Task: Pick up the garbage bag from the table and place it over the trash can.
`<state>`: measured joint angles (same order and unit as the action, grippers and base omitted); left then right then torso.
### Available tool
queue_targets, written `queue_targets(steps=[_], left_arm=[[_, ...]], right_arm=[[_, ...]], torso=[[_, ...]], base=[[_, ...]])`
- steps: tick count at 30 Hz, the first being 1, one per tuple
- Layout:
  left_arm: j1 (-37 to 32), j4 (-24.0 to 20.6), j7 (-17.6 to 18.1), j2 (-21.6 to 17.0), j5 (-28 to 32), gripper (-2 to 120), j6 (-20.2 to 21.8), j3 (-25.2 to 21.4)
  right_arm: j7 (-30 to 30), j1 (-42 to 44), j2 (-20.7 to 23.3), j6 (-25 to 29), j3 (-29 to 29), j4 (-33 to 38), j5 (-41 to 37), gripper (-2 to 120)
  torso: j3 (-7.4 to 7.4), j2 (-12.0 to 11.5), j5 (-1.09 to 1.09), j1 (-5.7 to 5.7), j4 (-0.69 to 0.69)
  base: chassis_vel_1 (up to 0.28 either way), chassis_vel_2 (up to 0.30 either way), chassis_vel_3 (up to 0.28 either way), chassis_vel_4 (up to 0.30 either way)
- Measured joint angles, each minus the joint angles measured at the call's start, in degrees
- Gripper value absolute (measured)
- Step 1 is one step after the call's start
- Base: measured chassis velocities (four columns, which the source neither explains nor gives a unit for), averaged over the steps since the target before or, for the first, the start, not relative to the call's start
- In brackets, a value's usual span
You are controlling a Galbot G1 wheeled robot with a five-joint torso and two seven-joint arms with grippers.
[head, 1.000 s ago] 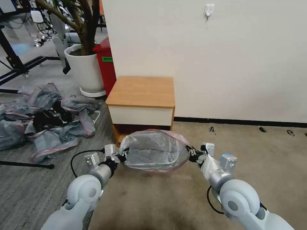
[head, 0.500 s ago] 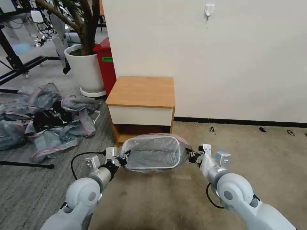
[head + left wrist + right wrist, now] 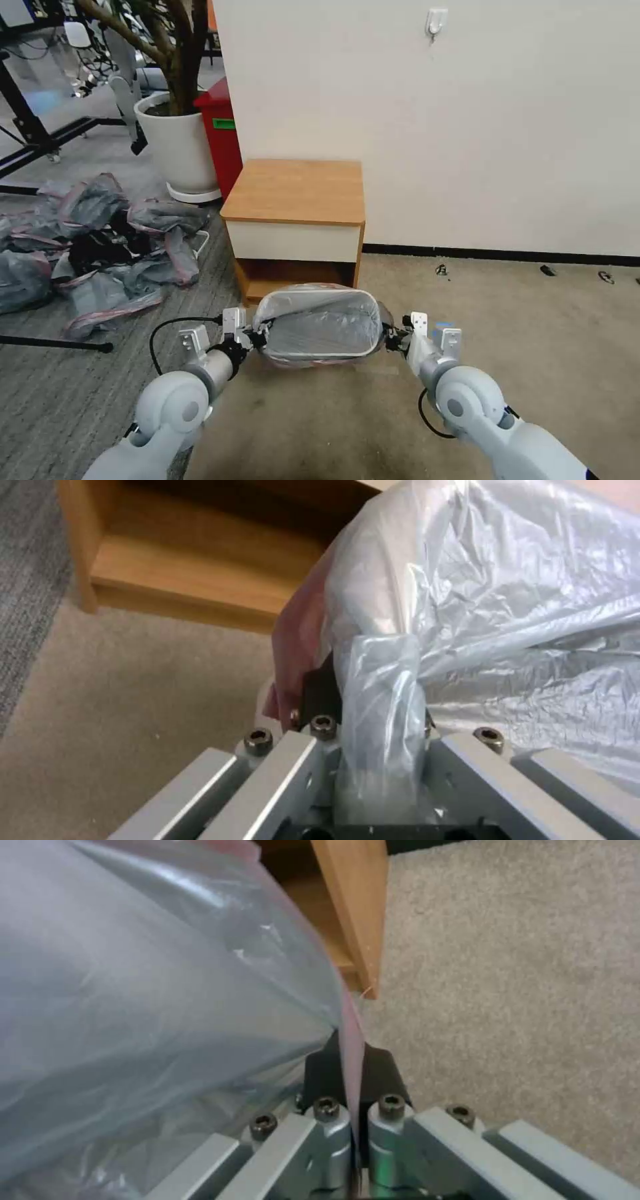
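Both grippers pinch the bag, which is stretched over the bin in front of the table.

Left gripper [image 3: 257,335] is clamped on a bunched fold of the bag [image 3: 327,323] at the bin's left side, and the left wrist view shows the plastic wadded right between its fingers [image 3: 319,692]. Right gripper [image 3: 393,340] has its jaws closed on the pink rim at the other side, the band pulled thin and flat between them. The bag's mouth sits around the bin [image 3: 363,348] rim, I think all the way round, though the near edge is hard to make out. Bin is held up just in front of the table [image 3: 297,190], whose top is bare. Off to the left lies a heap of bags [image 3: 100,247].
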<state>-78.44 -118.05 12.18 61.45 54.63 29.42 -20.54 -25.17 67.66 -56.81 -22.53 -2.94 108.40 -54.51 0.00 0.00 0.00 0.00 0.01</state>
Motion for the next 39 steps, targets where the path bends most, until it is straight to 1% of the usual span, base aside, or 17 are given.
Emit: queue_targets(steps=[6, 9, 12, 18, 21, 22, 23, 24, 27, 30, 32, 33, 35, 36, 37, 38, 39], left_arm=[[-0.2, -0.3, 0.0, -0.1, 0.5, 2, 0.4, 0.3], [-0.2, -0.4, 0.1, -0.1, 0.4, 2, 0.6, 0.3], [-0.4, -0.5, 0.1, -0.2, 0.4, 2, 0.7, 0.5], [-0.4, -0.6, 0.1, -0.4, 0.4, 2, 0.9, 0.7], [-0.1, 0.1, 0.1, -0.5, 0.3, 2, 0.9, 1.0], [0.1, 0.4, 0.1, -0.5, 0.2, 2, 0.9, 1.1], [0.4, 0.7, 0.1, -0.5, 0.2, 2, 0.8, 1.2], [0.4, 0.7, 0.1, -0.5, 0.2, 2, 0.8, 1.2], [1.2, 1.9, 0.1, -0.1, -0.6, 2, 0.6, 1.7], [1.6, 2.4, 0.1, 0.2, -0.8, 2, 0.5, 1.8], [1.9, 3.0, 0.1, 0.5, -0.9, 2, 0.5, 1.9], [2.1, 3.2, 0.1, 0.7, -0.9, 2, 0.4, 2.0], [2.2, 3.3, 0.1, 0.7, -0.9, 2, 0.4, 2.0], [2.3, 3.3, 0.1, 0.8, -0.9, 2, 0.4, 2.1], [2.3, 3.3, 0.1, 0.8, -0.9, 2, 0.4, 2.1], [2.3, 3.3, 0.1, 0.9, -0.9, 2, 0.4, 2.1], [2.3, 3.3, 0.1, 0.9, -0.9, 2, 0.4, 2.1]], right_arm=[[0.4, -1.1, 0.2, 0.0, 2.7, -1.0, -0.2, 0], [0.9, -1.6, 0.3, 0.2, 4.1, -1.8, 1.4, 0], [1.7, -2.3, 0.3, 1.3, 5.3, -3.1, 4.7, 0], [2.2, -2.6, 0.1, 2.3, 5.9, -3.8, 6.5, 0], [1.6, -2.4, 0.3, 3.1, 5.8, -3.3, 6.9, 0], [1.3, -2.2, 0.4, 3.4, 5.8, -3.0, 7.2, 4], [1.0, -1.9, 0.6, 3.7, 5.7, -2.6, 7.7, 10], [1.0, -1.9, 0.6, 3.7, 5.7, -2.6, 7.7, 10], [0.1, -0.9, 1.2, 4.5, 5.2, -1.3, 8.6, 25], [-0.3, -0.3, 1.5, 4.8, 5.0, -0.6, 9.0, 32], [-0.4, 0.5, 1.9, 5.0, 4.3, 0.3, 9.7, 40], [-0.5, 1.2, 2.2, 5.1, 3.7, 0.8, 10.1, 48], [-0.5, 1.5, 2.4, 5.1, 3.4, 1.0, 10.3, 50], [-0.5, 1.9, 2.6, 5.1, 3.0, 1.3, 10.6, 57], [-0.5, 2.0, 2.6, 5.1, 2.9, 1.4, 10.8, 58], [-0.5, 2.4, 2.8, 5.1, 2.7, 1.5, 11.7, 65], [-0.5, 2.4, 2.8, 5.1, 2.7, 1.5, 11.7, 65]], torso=[[0.00, 0.0, 0.00, 0.00, 0.00], [0.00, 0.0, 0.00, 0.00, -0.01], [0.00, 0.0, 0.00, 0.00, 0.00], [0.00, 0.0, 0.00, 0.00, 0.00], [0.00, 0.0, 0.00, 0.00, 0.00], [0.00, 0.0, 0.00, 0.00, 0.00], [0.00, 0.0, 0.00, 0.00, 0.00], [0.00, 0.0, 0.00, 0.00, 0.00], [0.00, 0.0, 0.00, 0.00, 0.00], [0.00, 0.0, 0.00, 0.00, -0.01], [0.00, 0.0, 0.00, 0.00, -0.01], [0.00, 0.0, 0.00, 0.00, -0.01], [0.00, 0.0, 0.00, 0.00, -0.01], [0.00, 0.0, 0.00, 0.00, -0.01], [0.00, 0.0, 0.00, 0.00, -0.01], [0.00, 0.0, 0.00, 0.00, -0.01], [0.00, 0.0, 0.00, 0.00, -0.01]], base=[[0.000, 0.000, 0.000, 0.000], [0.000, 0.000, 0.000, 0.000], [0.000, 0.000, 0.000, 0.000], [0.000, 0.000, 0.000, 0.000], [0.000, 0.000, 0.000, 0.000], [0.000, 0.000, 0.000, 0.000], [0.000, 0.000, 0.000, 0.000], [0.000, 0.000, 0.000, 0.000], [0.000, 0.000, 0.000, 0.000], [0.000, 0.000, 0.000, 0.000], [0.000, 0.000, 0.000, 0.000], [0.000, 0.000, 0.000, 0.000], [0.000, 0.000, 0.000, 0.000], [0.000, 0.000, 0.000, 0.000], [0.000, 0.000, 0.000, 0.000], [0.000, 0.000, 0.000, 0.000], [0.000, 0.000, 0.000, 0.000]])
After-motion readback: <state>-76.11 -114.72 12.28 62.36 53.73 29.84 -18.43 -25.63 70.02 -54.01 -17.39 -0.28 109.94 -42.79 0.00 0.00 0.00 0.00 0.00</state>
